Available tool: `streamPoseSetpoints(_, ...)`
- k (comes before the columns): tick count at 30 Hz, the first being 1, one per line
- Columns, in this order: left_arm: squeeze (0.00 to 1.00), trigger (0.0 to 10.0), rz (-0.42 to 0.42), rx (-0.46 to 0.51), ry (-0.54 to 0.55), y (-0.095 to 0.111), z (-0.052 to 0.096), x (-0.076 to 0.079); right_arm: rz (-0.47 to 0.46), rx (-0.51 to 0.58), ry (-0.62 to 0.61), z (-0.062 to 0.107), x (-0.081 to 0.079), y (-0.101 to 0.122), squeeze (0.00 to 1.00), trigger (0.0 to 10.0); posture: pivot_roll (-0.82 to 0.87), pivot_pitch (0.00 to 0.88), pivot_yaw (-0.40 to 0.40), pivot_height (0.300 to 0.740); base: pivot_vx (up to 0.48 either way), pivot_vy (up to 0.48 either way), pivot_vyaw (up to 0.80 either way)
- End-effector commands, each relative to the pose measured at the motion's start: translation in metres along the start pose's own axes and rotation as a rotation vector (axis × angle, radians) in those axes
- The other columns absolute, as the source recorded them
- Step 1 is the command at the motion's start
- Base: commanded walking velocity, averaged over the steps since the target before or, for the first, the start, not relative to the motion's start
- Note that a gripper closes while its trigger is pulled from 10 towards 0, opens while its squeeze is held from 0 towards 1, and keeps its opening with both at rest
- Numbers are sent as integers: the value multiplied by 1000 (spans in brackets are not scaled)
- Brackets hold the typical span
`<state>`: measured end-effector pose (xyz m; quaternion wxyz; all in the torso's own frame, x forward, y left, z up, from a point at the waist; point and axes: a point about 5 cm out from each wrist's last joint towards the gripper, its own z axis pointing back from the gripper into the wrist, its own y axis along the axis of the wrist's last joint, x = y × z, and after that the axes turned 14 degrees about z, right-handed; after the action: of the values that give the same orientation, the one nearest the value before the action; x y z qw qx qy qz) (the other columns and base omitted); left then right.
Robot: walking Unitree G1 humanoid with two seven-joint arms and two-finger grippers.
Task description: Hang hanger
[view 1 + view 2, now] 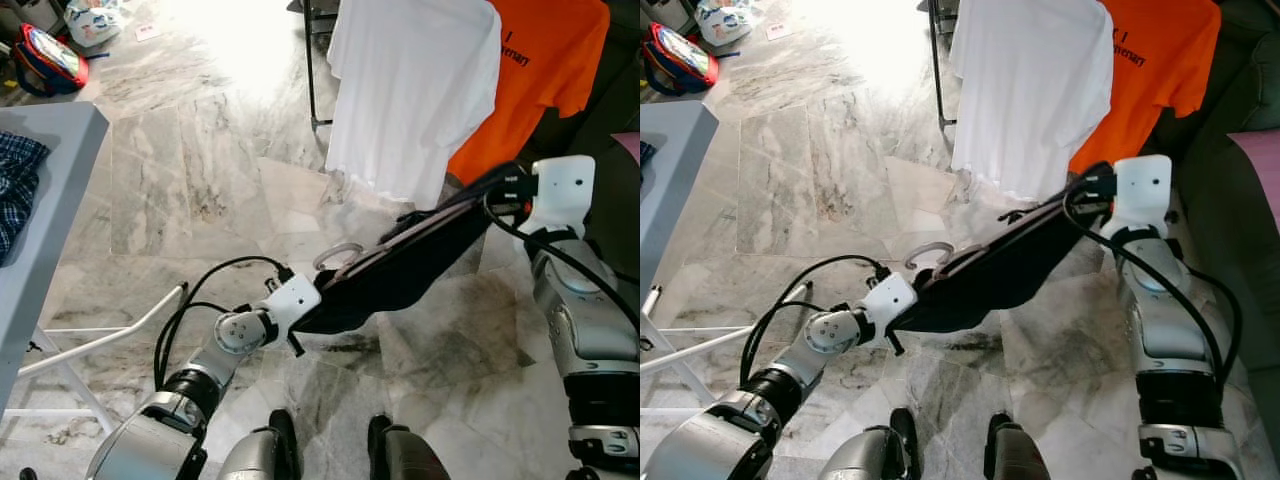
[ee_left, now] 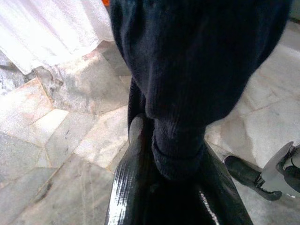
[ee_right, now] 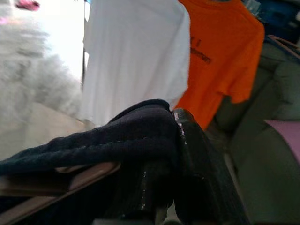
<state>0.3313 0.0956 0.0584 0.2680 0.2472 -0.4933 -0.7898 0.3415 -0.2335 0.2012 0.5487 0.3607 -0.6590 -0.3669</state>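
The hanger point(image 1: 352, 262) is held aslant between both arms above the floor point(image 1: 200, 180), at the centre of the head views, with a dark garment point(image 1: 410, 265) draped over it and its pale metal hook point(image 1: 338, 254) curling up at the 10 o'clock end. The left gripper point(image 2: 164, 154) is clamped on the garment's bunched lower edge; the left wrist view shows its glossy black fingers point(image 2: 136, 187) pinching ribbed knit fabric. The right gripper point(image 3: 173, 154) is closed on the opposite end, at 2 o'clock from the hook, its fingers pressing knit cloth onto a flat tan bar of the hanger point(image 3: 56, 180). Progress, as judged: the garment is on the hanger and lifted, but the hook is not on the rack point(image 1: 312, 60), so carrying and hooking remain. The garment is soft, thick and sags under the bar; the hanger is rigid and slim. Beyond it, at 12 o'clock, a white shirt point(image 1: 415, 90) hangs smooth and thin, with an orange shirt point(image 1: 540, 70) bearing dark print at 1 o'clock. The floor is polished grey-veined marble with glare. A grey table point(image 1: 50, 200) stands at 9 o'clock carrying a plaid cloth point(image 1: 15, 185).
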Motion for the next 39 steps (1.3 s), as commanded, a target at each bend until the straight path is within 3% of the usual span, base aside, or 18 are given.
streamPoseSetpoints(1,0,0,42,-119,56,-30,15,-8,36,2,-167,2,37,-1,0,0,-152,282,66,740,0,0,0)
streamPoseSetpoints(7,0,0,10,-164,63,-36,18,-10,87,-6,-225,2,50,-1,0,0,-153,281,71,740,0,0,0)
streamPoseSetpoints(12,0,0,3,-208,60,-43,21,-10,145,51,-235,0,54,19,0,0,-156,284,76,740,0,0,0)
streamPoseSetpoints(22,0,0,1,-244,42,-49,20,-5,107,230,-101,4,20,72,0,0,-169,293,83,740,0,0,0)
streamPoseSetpoints(29,0,0,2,-252,39,-50,19,-3,52,282,42,12,6,87,0,0,-177,296,87,740,0,0,0)
streamPoseSetpoints(37,0,0,14,-232,28,-43,13,1,-27,239,502,39,-57,78,0,0,-177,299,89,740,0,0,0)
streamPoseSetpoints(39,0,0,16,-228,27,-42,12,1,-35,232,558,43,-64,75,0,0,-176,299,89,740,0,0,0)
